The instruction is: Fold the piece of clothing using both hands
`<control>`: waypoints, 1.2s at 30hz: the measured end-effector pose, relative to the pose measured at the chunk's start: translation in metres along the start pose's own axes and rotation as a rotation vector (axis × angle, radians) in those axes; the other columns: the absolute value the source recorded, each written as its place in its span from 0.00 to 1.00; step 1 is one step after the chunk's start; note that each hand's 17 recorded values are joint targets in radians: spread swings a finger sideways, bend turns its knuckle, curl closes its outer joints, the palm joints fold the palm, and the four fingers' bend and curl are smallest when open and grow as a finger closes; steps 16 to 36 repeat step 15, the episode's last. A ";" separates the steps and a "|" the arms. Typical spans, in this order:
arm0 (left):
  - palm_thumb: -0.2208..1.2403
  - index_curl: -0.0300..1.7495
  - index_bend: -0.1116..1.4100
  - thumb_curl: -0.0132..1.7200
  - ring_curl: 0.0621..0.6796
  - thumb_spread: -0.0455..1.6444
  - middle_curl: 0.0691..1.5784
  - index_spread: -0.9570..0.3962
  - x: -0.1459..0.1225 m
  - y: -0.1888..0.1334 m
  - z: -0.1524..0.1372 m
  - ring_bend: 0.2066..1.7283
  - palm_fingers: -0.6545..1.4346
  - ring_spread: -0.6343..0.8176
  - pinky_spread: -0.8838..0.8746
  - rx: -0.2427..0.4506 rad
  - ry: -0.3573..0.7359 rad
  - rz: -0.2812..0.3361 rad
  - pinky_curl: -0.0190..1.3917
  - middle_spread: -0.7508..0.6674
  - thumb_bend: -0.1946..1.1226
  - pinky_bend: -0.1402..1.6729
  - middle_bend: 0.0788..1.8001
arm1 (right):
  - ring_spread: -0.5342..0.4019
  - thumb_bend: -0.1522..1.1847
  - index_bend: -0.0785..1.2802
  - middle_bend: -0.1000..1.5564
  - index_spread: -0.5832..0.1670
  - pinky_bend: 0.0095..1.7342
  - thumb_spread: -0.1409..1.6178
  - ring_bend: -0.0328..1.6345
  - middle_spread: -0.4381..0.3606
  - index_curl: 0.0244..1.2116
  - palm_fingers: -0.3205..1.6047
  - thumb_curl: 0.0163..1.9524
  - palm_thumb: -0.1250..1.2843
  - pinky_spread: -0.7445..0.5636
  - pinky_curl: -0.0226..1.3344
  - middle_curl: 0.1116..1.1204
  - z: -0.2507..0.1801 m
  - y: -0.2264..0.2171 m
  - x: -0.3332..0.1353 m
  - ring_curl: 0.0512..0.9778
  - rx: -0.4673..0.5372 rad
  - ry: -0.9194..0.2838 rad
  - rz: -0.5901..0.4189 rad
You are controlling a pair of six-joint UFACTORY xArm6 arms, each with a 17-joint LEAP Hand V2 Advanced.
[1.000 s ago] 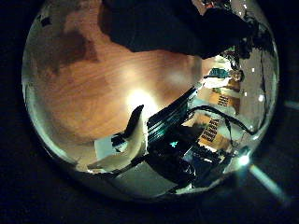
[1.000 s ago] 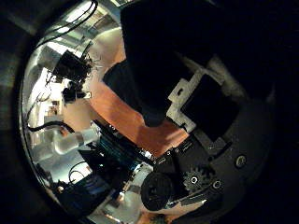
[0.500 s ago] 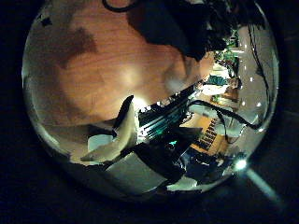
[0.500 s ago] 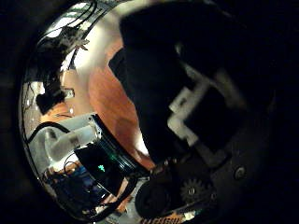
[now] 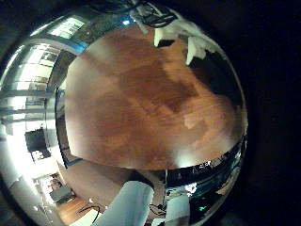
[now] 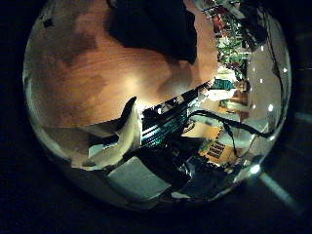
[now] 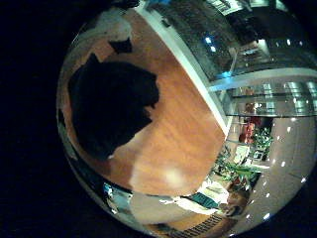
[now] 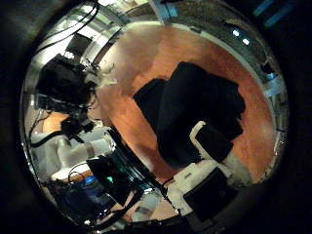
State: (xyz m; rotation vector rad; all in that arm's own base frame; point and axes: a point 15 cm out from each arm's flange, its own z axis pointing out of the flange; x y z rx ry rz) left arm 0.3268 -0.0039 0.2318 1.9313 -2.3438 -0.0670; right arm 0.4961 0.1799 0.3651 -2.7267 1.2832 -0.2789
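Note:
The dark piece of clothing [image 7: 109, 104] lies bunched in a rough heap on the wooden table [image 7: 183, 119], with nothing holding it. In the right thumb side view the clothing [image 8: 195, 102] sits well below the palm. One finger of my right hand [image 8: 213, 148] reaches out over its edge without touching it. In the left thumb side view the clothing [image 6: 156, 29] lies at the far side of the table [image 6: 88, 73]. A curved finger of my left hand [image 6: 122, 141] hangs over bare wood, apart from the cloth.
A broad stretch of bare table [image 5: 150, 104] lies under the left palm. The table's edge [image 5: 160, 165] curves round close by, with floor and equipment beyond it. Racks and gear [image 8: 63, 83] stand past the table on the right hand's side.
The clothing filled the right thumb side view and lay against the palm; now it lies farther off on the table, free of the fingers. The left view has shifted slightly.

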 end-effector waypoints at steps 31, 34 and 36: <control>0.44 0.19 0.18 0.21 0.28 0.69 0.20 0.68 0.017 0.033 -0.057 0.34 0.39 0.56 0.66 -0.085 -0.091 -0.036 0.25 0.63 0.13 0.32 0.07 | 0.49 0.10 0.18 0.24 0.25 0.46 0.76 0.47 0.42 0.23 0.20 0.24 0.66 0.75 0.29 0.27 -0.033 0.143 0.067 0.28 -0.191 -0.121 0.190; 0.44 0.19 0.18 0.21 0.28 0.69 0.20 0.68 0.017 0.033 -0.057 0.34 0.39 0.56 0.66 -0.085 -0.091 -0.036 0.25 0.63 0.13 0.32 0.07 | 0.49 0.10 0.18 0.24 0.25 0.46 0.76 0.47 0.42 0.23 0.20 0.24 0.66 0.75 0.29 0.27 -0.033 0.143 0.067 0.28 -0.191 -0.121 0.190; 0.44 0.19 0.18 0.21 0.28 0.69 0.20 0.68 0.017 0.033 -0.057 0.34 0.39 0.56 0.66 -0.085 -0.091 -0.036 0.25 0.63 0.13 0.32 0.07 | 0.49 0.10 0.18 0.24 0.25 0.46 0.76 0.47 0.42 0.23 0.20 0.24 0.66 0.75 0.29 0.27 -0.033 0.143 0.067 0.28 -0.191 -0.121 0.190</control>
